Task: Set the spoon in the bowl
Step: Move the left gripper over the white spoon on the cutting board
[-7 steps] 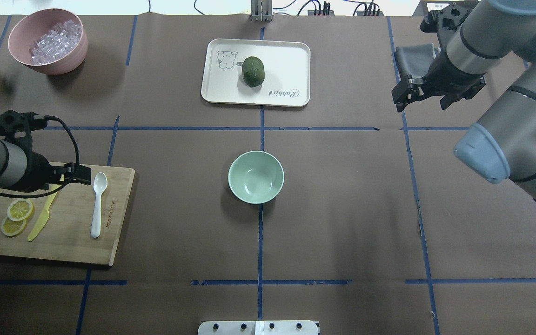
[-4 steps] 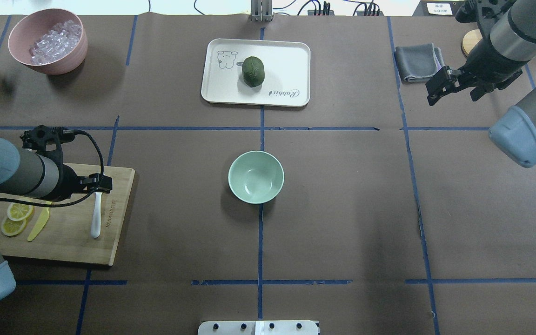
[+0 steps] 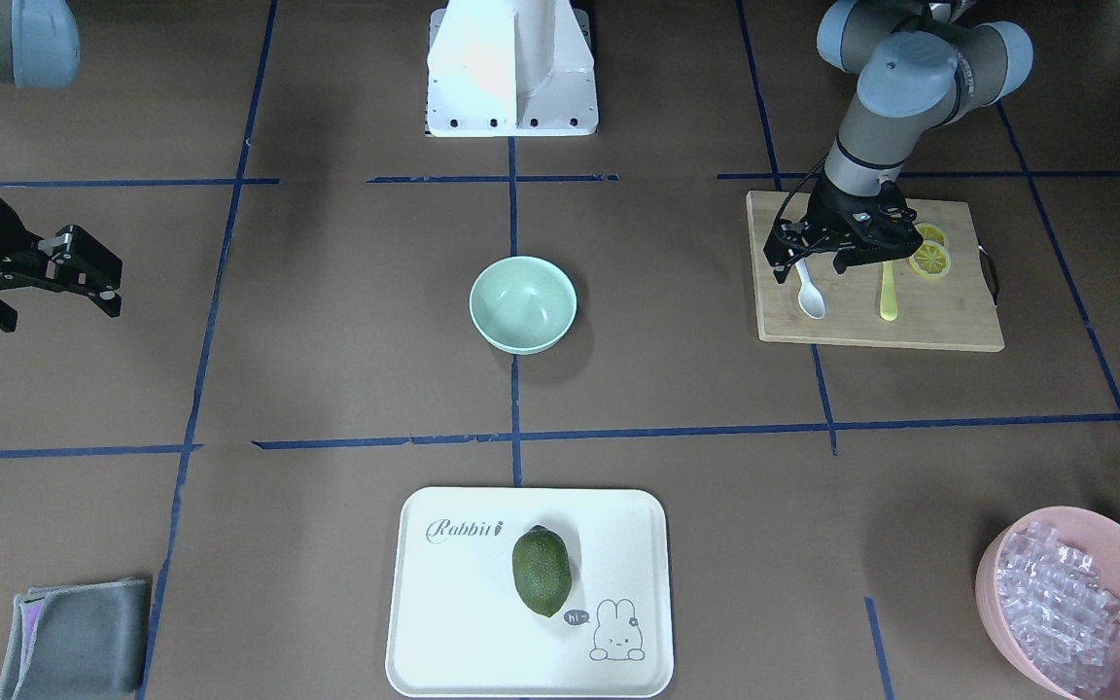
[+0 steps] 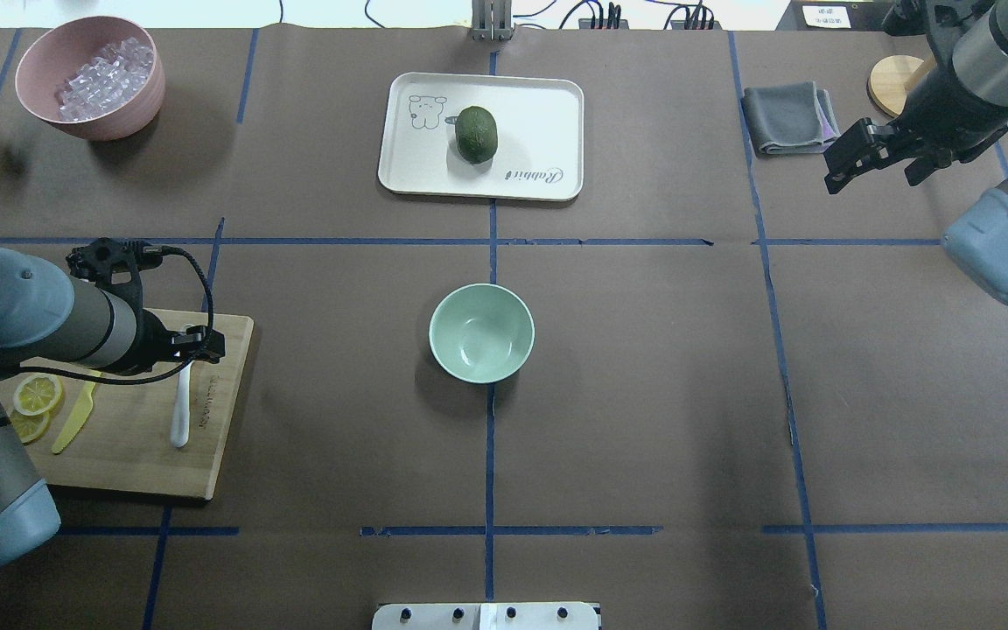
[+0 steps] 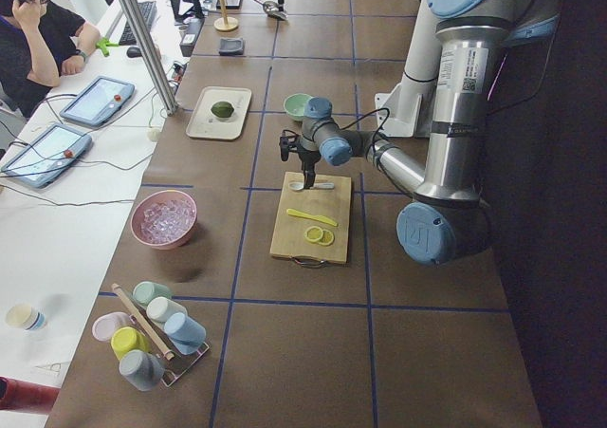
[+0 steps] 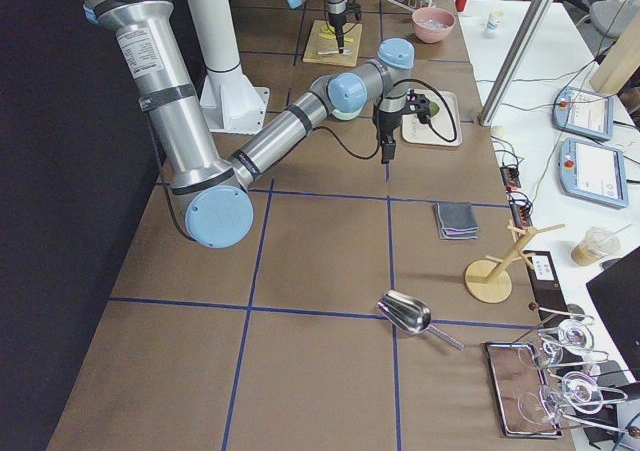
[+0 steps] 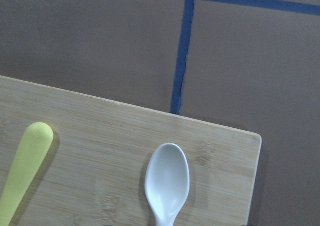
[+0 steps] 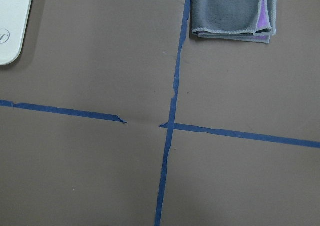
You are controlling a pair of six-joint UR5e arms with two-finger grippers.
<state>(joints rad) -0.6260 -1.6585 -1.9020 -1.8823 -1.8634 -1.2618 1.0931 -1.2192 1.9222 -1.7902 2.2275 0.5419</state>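
The white spoon [image 4: 180, 411] lies on the wooden cutting board [image 4: 136, 455] at the table's left, handle towards the robot. Its scoop shows in the left wrist view [image 7: 167, 182] and in the front view [image 3: 813, 299]. My left gripper [image 4: 205, 345] hovers just over the spoon's scoop end, open, its fingers on either side of the spoon in the front view [image 3: 806, 264]. The mint-green bowl [image 4: 481, 332] stands empty at the table's middle. My right gripper [image 4: 845, 164] is open and empty, above the far right of the table.
A yellow knife [image 4: 75, 416] and lemon slices [image 4: 36, 394] lie on the board beside the spoon. A white tray [image 4: 513, 179] with a green fruit [image 4: 476, 133] sits beyond the bowl. A pink bowl of clear cubes [image 4: 88, 74] stands far left, a grey cloth [image 4: 788, 116] far right.
My left gripper has moved right across the board and now covers the spoon's scoop. My right arm has drawn back towards the far right corner.
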